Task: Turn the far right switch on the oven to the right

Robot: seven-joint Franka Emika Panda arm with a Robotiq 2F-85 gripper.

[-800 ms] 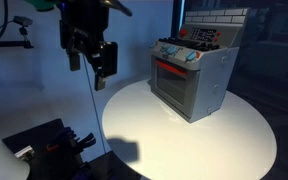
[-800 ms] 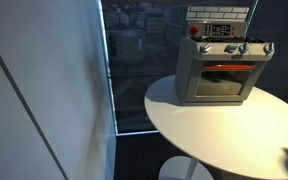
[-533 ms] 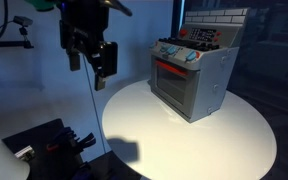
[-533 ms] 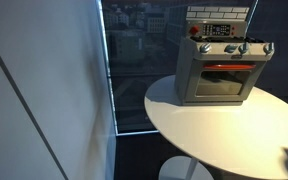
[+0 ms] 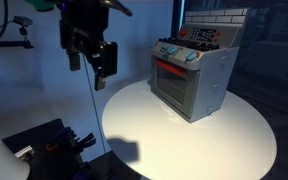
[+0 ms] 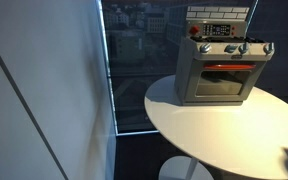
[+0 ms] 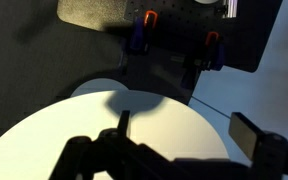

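The silver-grey toy oven [image 5: 194,80] with its red door handle stands on the round white table [image 5: 184,140], and it shows in both exterior views [image 6: 222,70]. Light-blue knobs line its front top edge. The switch [image 6: 267,47] is the right-end knob, which also shows in an exterior view [image 5: 192,57]. My gripper [image 5: 92,68] hangs in the air well off to the side of the oven, beyond the table's edge, open and empty. In the wrist view its fingers [image 7: 184,130] are spread wide over the table [image 7: 114,140]. The oven does not show there.
Dark equipment [image 5: 44,145] sits below the gripper beside the table. A thin seam runs down the wall behind the gripper. A window with a night view [image 6: 139,60] and a pale wall panel [image 6: 44,90] stand beside the table.
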